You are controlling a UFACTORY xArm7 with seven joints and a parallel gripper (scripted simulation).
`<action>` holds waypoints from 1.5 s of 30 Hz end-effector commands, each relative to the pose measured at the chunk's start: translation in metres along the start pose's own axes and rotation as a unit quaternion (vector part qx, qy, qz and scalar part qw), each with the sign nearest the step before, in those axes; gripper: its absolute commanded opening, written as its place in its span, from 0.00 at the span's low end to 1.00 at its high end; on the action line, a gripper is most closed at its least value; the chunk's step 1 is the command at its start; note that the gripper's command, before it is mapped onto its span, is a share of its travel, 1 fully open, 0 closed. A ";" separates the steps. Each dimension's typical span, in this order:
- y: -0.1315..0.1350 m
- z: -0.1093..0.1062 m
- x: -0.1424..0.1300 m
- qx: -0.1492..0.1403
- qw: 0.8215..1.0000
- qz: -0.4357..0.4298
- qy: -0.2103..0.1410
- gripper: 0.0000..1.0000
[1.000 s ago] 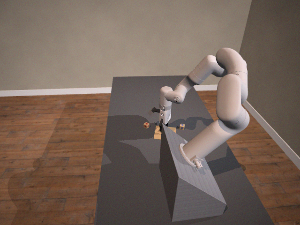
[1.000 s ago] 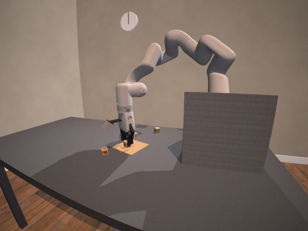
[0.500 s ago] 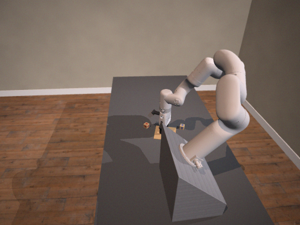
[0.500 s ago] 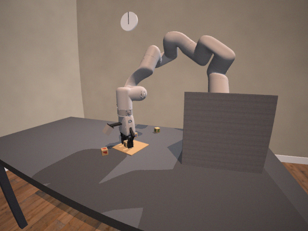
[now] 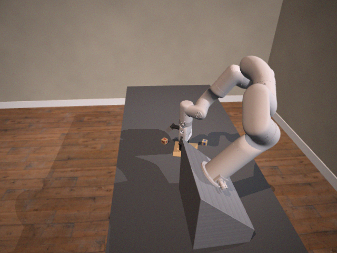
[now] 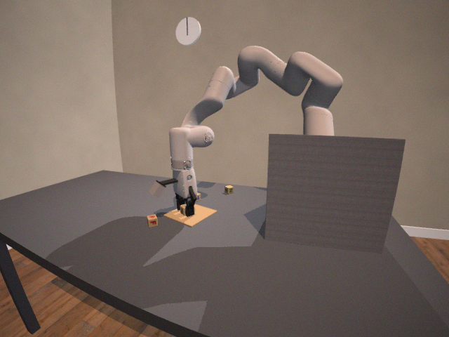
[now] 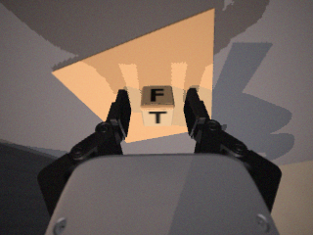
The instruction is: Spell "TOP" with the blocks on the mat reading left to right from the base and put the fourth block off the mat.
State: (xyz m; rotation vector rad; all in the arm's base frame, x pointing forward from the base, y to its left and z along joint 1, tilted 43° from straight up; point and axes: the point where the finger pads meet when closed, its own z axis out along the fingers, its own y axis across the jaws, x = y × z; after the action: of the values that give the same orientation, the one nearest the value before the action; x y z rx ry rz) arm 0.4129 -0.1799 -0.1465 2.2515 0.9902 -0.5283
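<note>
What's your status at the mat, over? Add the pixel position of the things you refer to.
Jaws open, astride the F-and-T block (image 6: 183, 209) (image 7: 157, 104), no grip. Block on mat (image 5: 176, 153) (image 6: 196, 218) (image 7: 196, 49); red-lettered block (image 5: 164, 140) (image 6: 152, 220) off it. Nothing seen between block and either jaw.

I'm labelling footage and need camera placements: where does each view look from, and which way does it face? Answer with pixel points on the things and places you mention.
Top: high behind the base, looking forward and down over the table (image 5: 141, 108); shows arm and gripper (image 5: 185, 144) (image 6: 184, 206) (image 7: 156, 99).
Exterior: beside the table (image 6: 231, 275), looking across; shows arm and gripper.
Wrist: on the gripper, facing past its fingers to the mat (image 5: 177, 153) (image 6: 203, 213) (image 7: 171, 49).
Top and exterior share the red-marked block (image 5: 164, 140) (image 6: 152, 220).
</note>
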 end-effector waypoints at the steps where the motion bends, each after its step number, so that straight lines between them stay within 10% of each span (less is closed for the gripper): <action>1: 0.001 -0.002 0.002 -0.001 1.000 0.000 0.002 0.69; 19: 0.001 -0.002 0.002 -0.001 1.000 0.000 0.002 0.69; 20: 0.001 -0.002 0.002 -0.001 1.000 0.000 0.002 0.47; 36: 0.001 -0.002 0.002 -0.001 1.000 0.000 0.002 0.47; 37: 0.001 -0.002 0.002 -0.001 1.000 0.000 0.002 0.27; 45: 0.001 -0.002 0.002 -0.001 1.000 0.000 0.002 0.27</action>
State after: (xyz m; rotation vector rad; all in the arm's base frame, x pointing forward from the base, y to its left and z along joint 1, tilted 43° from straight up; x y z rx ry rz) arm 0.4129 -0.1799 -0.1465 2.2515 0.9902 -0.5282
